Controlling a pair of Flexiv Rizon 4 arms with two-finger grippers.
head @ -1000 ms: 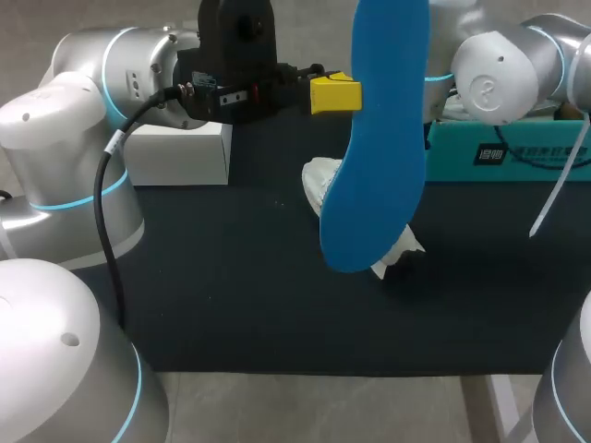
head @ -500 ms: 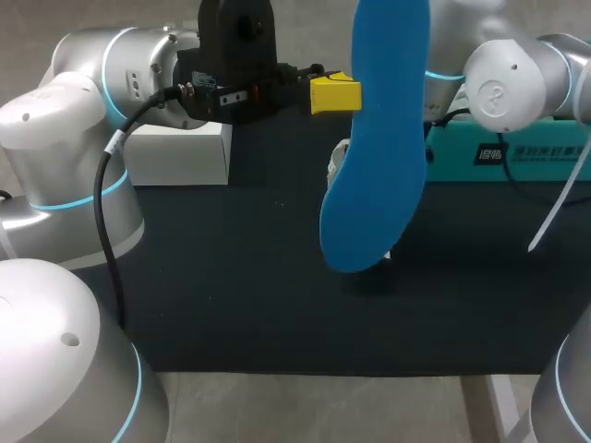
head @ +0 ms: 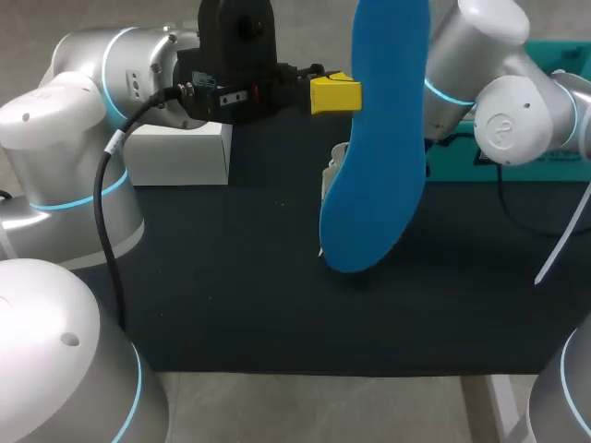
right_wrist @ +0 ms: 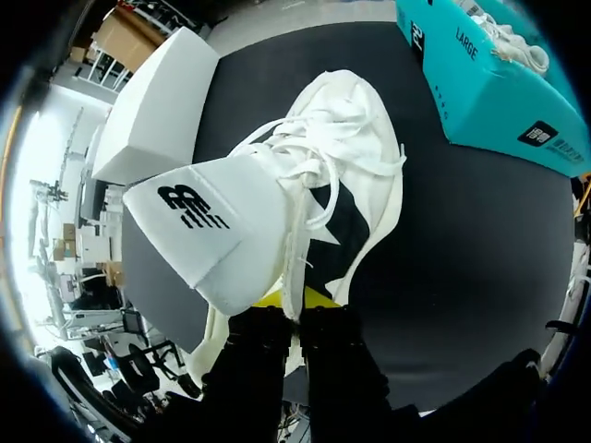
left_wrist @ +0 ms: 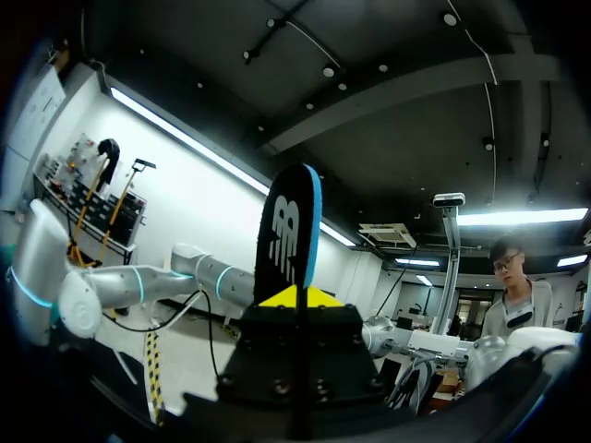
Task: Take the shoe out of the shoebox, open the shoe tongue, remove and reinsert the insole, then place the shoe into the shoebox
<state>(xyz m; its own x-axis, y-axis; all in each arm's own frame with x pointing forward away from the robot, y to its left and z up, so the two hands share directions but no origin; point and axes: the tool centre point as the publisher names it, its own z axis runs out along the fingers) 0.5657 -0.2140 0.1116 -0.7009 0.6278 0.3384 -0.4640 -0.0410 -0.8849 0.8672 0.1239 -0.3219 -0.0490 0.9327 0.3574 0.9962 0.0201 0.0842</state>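
Head view: left arm [head: 111, 83] enters from the left, and the left gripper [head: 334, 94] is clamped on the blue insole [head: 374, 138], which hangs upright over the black table [head: 231, 277]. The white shoe [head: 331, 171] sits behind the insole, only a sliver showing. The right arm [head: 503, 129] comes in from the right; its pincer is hidden behind the insole here. The teal shoebox [head: 554, 159] is at the table's right edge, and a white box [head: 180, 152] is at the far left. Left wrist view: left gripper [left_wrist: 295, 297] is narrow, its yellow tips pinching the insole [left_wrist: 288, 231], seen at an angle and standing straight up from the fingers. Right wrist view: right gripper [right_wrist: 295, 300] is closed tight on the rim of the shoe [right_wrist: 355, 185], which is held above the table [right_wrist: 480, 240]. The tongue [right_wrist: 208, 231] is folded out to one side and the laces are loose. The shoebox [right_wrist: 480, 83] lies beyond the shoe, apart from it, and the white box [right_wrist: 152, 120] is on the other side.
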